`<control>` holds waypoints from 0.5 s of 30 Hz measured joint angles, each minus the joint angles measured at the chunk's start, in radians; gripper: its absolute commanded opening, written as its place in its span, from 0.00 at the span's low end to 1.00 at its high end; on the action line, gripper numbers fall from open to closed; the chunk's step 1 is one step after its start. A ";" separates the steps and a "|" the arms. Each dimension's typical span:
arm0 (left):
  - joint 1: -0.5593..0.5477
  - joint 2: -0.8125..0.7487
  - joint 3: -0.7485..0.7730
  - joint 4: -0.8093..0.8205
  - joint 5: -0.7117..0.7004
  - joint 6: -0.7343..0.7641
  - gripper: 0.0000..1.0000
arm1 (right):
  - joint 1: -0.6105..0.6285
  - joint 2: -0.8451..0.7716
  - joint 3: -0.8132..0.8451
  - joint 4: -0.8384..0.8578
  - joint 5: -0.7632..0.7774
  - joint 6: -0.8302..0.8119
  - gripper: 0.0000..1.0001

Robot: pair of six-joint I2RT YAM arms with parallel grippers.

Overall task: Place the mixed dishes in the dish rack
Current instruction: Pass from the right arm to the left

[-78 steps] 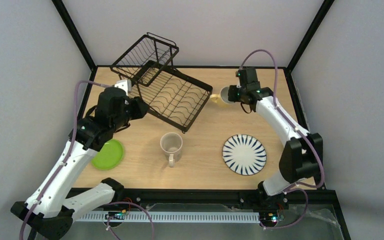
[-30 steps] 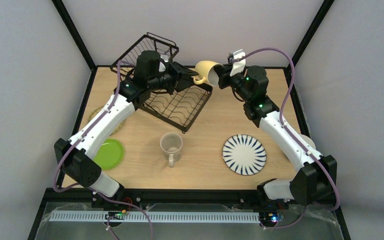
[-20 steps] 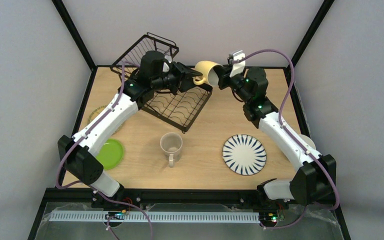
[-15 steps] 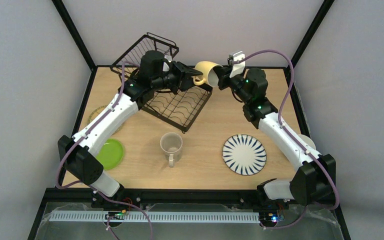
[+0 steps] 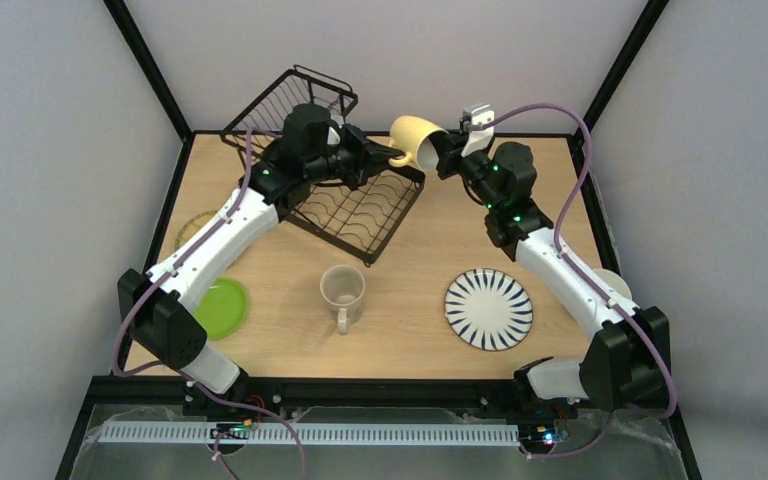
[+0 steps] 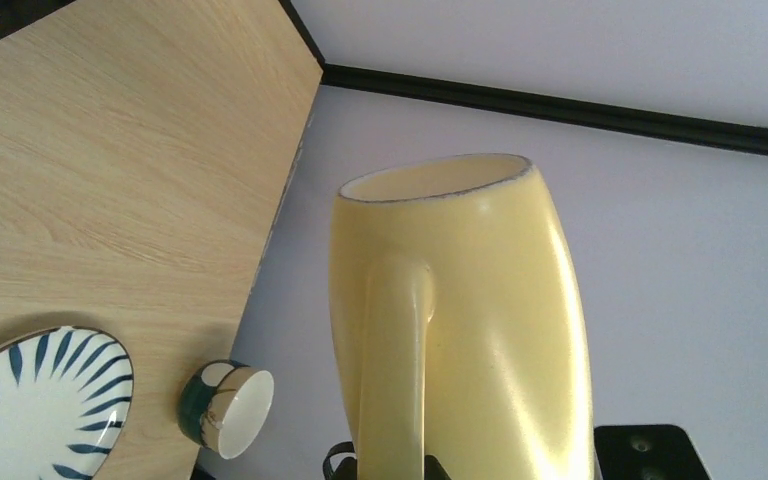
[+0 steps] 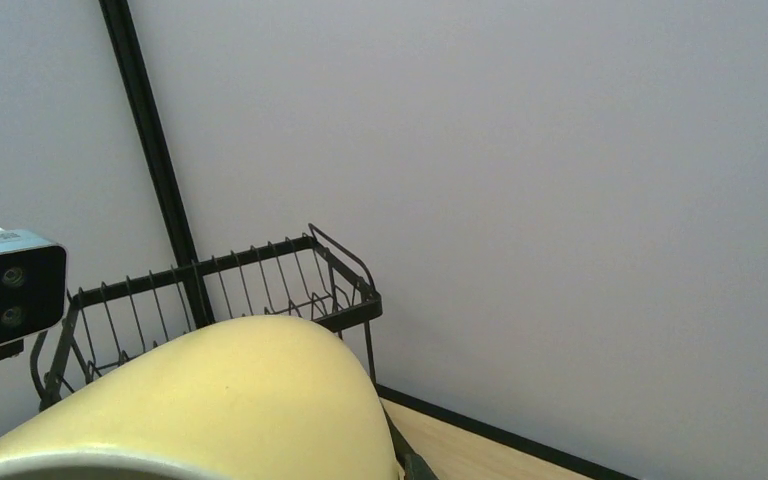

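The yellow mug hangs on its side in the air over the right end of the black dish rack. My right gripper is shut on its rim, with one dark finger showing beside the mug's wall. From the left, my left gripper is shut on the mug's handle, which runs down between its fingers. On the table lie the beige mug, the striped plate, the lime-green plate and the yellow woven plate, half hidden by my left arm.
The rack's raised basket stands at the back left, just behind my left wrist. A small bowl sits at the table's right edge, mostly hidden by my right arm in the top view. Black frame posts and grey walls close in the back corners.
My left gripper reached right to the mug's handle and its jaws closed from wide open. My right arm shifted the mug well up and slightly left.
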 measured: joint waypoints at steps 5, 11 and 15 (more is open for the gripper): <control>0.000 0.000 -0.003 0.001 -0.009 -0.014 0.02 | 0.000 0.000 -0.012 0.017 0.001 -0.011 0.00; 0.000 0.000 -0.006 0.009 -0.017 0.009 0.02 | 0.000 0.000 -0.016 0.016 0.004 -0.013 0.00; -0.002 0.000 -0.007 0.016 -0.030 0.046 0.01 | 0.000 0.000 -0.018 0.015 0.007 -0.016 0.00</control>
